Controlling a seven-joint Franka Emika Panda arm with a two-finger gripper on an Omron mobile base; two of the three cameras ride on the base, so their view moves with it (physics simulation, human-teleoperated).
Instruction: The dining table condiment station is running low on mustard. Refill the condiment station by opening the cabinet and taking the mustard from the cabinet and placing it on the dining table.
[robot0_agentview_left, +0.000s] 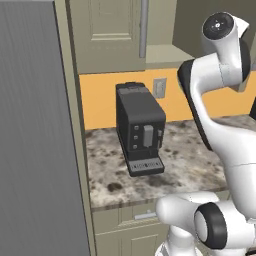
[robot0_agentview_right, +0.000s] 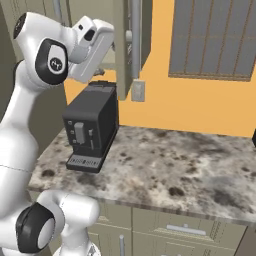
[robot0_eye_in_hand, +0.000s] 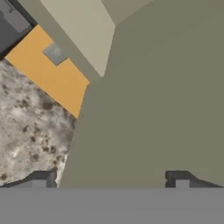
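Swinging the cabinet door fully aside comes first: its beige panel stands right ahead of the pincer, whose jaws are spread wide and empty. Below and left lie the stone worktop and coffee machine.

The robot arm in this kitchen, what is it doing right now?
The white arm is reaching up toward the cabinet above the stone worktop. One cabinet door already stands swung out, edge-on in the right base view, beside the hand. The gripper is open and holds nothing; the hand view looks along a plain beige door panel. A black coffee machine stands on the worktop below. The mustard is not yet in hand.
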